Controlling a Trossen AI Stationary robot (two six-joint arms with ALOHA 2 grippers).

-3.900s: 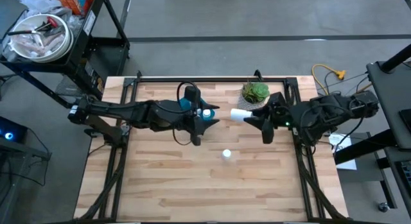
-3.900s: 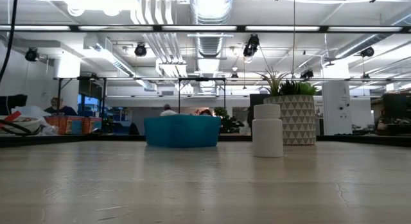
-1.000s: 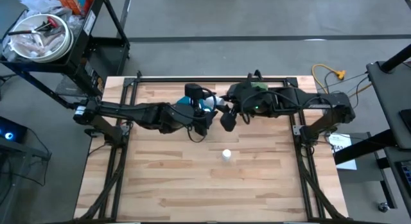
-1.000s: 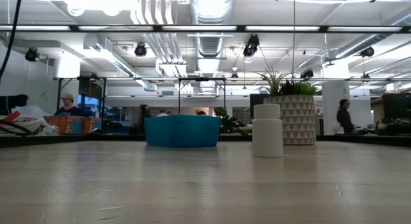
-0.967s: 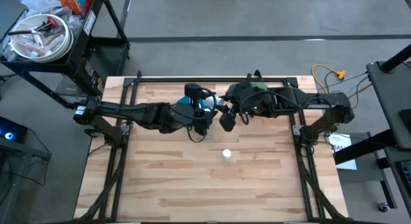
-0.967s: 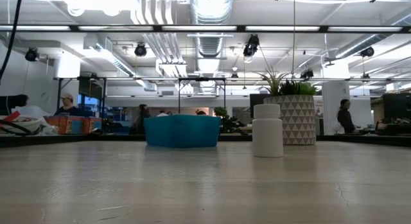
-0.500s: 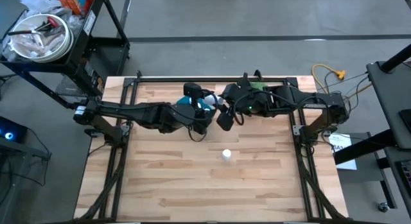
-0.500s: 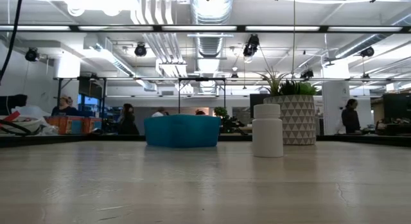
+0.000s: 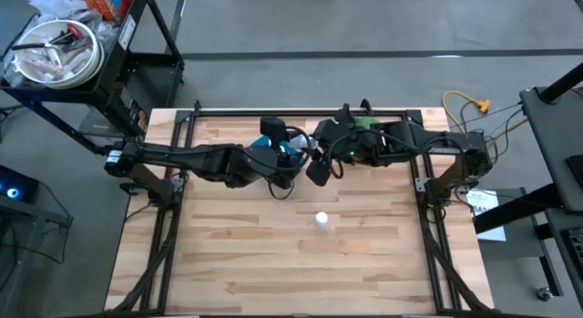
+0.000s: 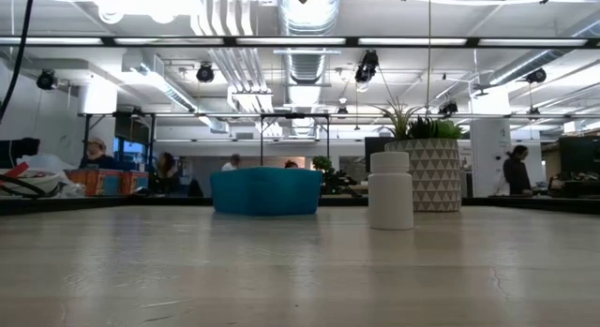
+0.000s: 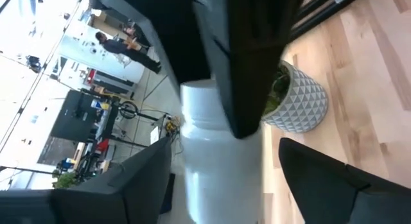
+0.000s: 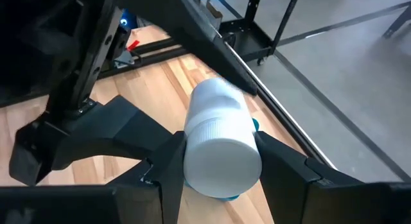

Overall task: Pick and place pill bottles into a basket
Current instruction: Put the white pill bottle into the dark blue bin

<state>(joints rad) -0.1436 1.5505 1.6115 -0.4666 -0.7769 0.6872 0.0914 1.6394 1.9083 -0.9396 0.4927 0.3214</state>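
R gripper (image 12: 218, 161) clamps pill bottle (image 12: 221, 140) sideways over basket (image 9: 284, 154); L gripper (image 11: 218, 163) open around it; prob. light, stiff, slick — grip mid-body.

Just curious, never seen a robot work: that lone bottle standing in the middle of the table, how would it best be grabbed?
Probably around the bottle's straight round body just below the cap, coming down from above or level from either side: it stands upright with bare table all round, so nothing blocks the tool.

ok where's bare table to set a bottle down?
Free: the front table below the lone bottle, plus the left and right sides. Crowded: the back middle, where both grippers meet over the basket, beside the plant.
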